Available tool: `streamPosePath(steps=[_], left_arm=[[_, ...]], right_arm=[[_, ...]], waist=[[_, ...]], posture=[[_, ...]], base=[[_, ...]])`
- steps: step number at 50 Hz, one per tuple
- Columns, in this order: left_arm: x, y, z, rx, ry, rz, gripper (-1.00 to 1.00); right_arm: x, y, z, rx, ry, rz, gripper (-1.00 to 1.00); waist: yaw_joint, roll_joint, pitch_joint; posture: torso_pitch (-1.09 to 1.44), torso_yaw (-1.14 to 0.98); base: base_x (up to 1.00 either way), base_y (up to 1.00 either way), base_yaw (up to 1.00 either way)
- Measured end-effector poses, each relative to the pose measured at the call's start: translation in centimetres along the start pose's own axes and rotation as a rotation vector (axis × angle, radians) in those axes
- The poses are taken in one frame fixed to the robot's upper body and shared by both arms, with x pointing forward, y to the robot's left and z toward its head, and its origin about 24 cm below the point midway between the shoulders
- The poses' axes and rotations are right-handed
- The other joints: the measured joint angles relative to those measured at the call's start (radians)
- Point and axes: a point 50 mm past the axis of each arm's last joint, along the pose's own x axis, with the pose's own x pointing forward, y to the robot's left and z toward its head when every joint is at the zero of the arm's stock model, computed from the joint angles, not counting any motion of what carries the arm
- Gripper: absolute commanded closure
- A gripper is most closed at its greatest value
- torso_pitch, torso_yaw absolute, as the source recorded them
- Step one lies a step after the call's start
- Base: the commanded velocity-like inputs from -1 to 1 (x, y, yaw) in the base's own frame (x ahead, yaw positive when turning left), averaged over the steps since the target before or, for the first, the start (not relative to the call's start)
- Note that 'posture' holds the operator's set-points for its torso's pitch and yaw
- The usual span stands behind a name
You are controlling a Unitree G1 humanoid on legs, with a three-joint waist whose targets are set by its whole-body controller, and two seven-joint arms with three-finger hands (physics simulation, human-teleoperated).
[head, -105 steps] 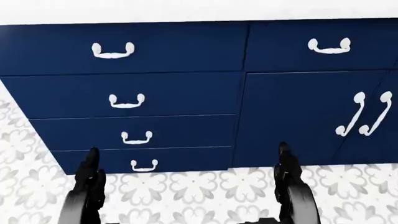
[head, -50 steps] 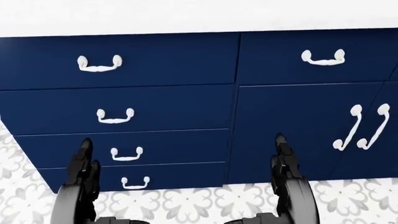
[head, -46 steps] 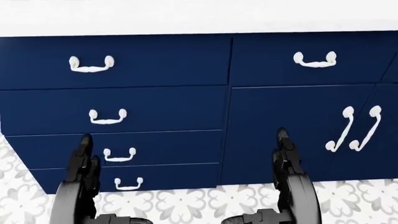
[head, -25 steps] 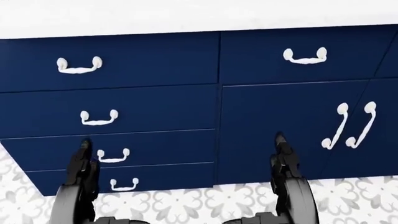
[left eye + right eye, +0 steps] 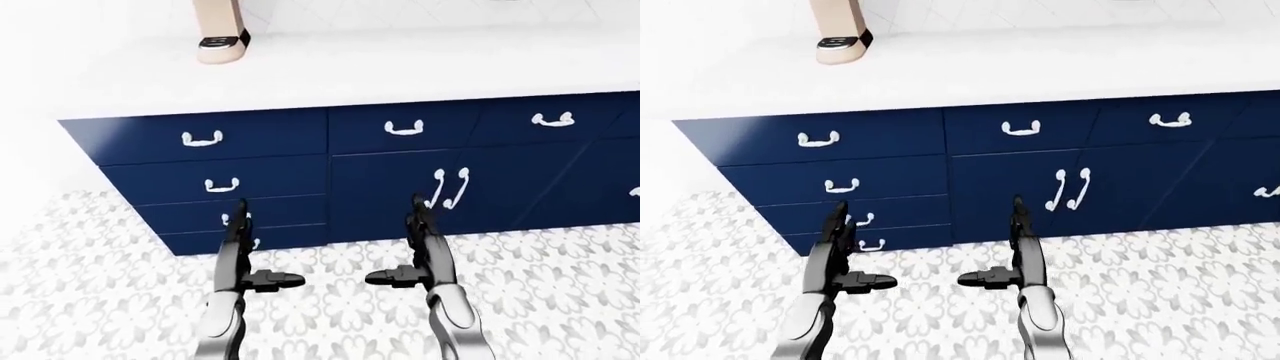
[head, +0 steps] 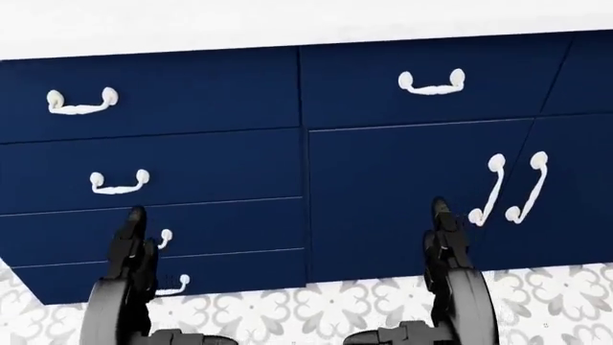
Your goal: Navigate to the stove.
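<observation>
No stove shows in any view. Both hands hang low over the floor, empty, fingers straight and thumbs turned inward. My left hand (image 5: 252,247) is open below the drawer stack (image 5: 225,184). Below the double-door cabinet (image 5: 445,187), my right hand (image 5: 405,244) is open too. The head view shows the same hands, left hand (image 6: 129,248) and right hand (image 6: 443,241), close against the navy fronts.
A long navy cabinet run with white handles (image 5: 402,129) spans the eye views under a white countertop (image 5: 400,67). A beige object (image 5: 220,37) stands on the counter at top left. The run ends at the left (image 5: 75,131). Grey patterned floor tiles (image 5: 100,285) lie below.
The whole head view has shifted: the drawers and doors slid leftward, so the camera has moved right along the cabinets. Both hands keep their pose.
</observation>
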Motion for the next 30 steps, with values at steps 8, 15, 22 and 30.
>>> streamPosePath(steps=[8,15,22,30], left_arm=[[-0.1,0.3,-0.3,0.001,0.017,0.015,-1.00],[0.0,-0.6,-0.3,-0.012,0.015,-0.016,-1.00],[-0.1,-0.3,-0.3,-0.007,0.015,-0.009,-1.00],[-0.2,0.4,-0.6,0.000,0.031,0.020,-1.00]], right_arm=[[-0.1,0.2,-0.2,-0.001,0.012,0.012,-1.00],[-0.1,-0.5,-0.2,-0.011,0.005,-0.009,-1.00],[-0.2,-0.4,-0.3,-0.009,0.017,-0.007,-1.00],[-0.3,0.5,-0.5,0.001,0.027,0.027,-1.00]], waist=[[0.003,-0.050,-0.010],[-0.019,-0.107,-0.014],[-0.011,-0.043,0.003],[0.005,-0.001,-0.005]], posture=[[0.00,0.00],[0.00,0.00],[0.00,0.00],[0.00,0.00]], base=[[0.00,-0.17,0.00],[0.00,-0.17,0.00],[0.00,-0.17,0.00],[0.00,-0.17,0.00]])
